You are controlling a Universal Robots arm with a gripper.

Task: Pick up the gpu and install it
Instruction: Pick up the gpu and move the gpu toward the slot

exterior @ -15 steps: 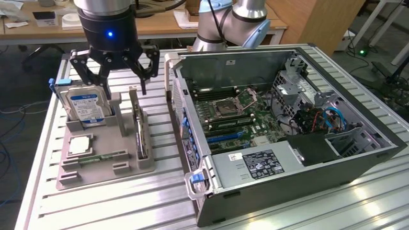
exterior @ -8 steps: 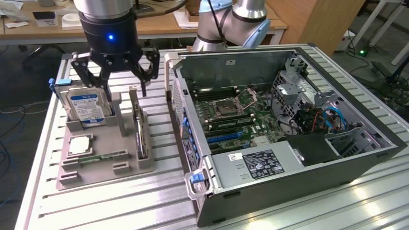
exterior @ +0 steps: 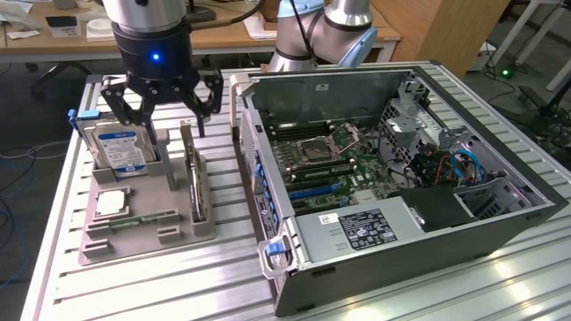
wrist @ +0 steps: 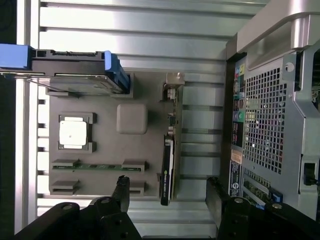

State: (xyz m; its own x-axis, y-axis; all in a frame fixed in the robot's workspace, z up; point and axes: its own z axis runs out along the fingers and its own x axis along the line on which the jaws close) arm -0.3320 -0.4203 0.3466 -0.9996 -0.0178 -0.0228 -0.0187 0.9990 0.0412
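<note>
The gpu (exterior: pixel 192 175) stands on its long edge in a slot of the grey holder tray (exterior: pixel 125 244), a thin dark card with its metal bracket at the far end. The wrist view looks down on the gpu (wrist: pixel 169 155) edge-on. My gripper (exterior: pixel 176 126) hangs open just above the holder, over the card. Its two dark fingers (wrist: pixel 121 189) stand either side of the card's line, apart from it, with nothing between them. The open computer case (exterior: pixel 402 167) lies beside the holder, with its motherboard (exterior: pixel 330 160) exposed.
A hard drive (exterior: pixel 123 150) with a blue-white label stands upright in the holder, close to one finger. A processor (exterior: pixel 111 200) lies flat in the tray and a green memory stick (exterior: pixel 143 219) stands on its long edge. The case's rear wall (wrist: pixel 270 105) rises next to the card. Desks stand behind.
</note>
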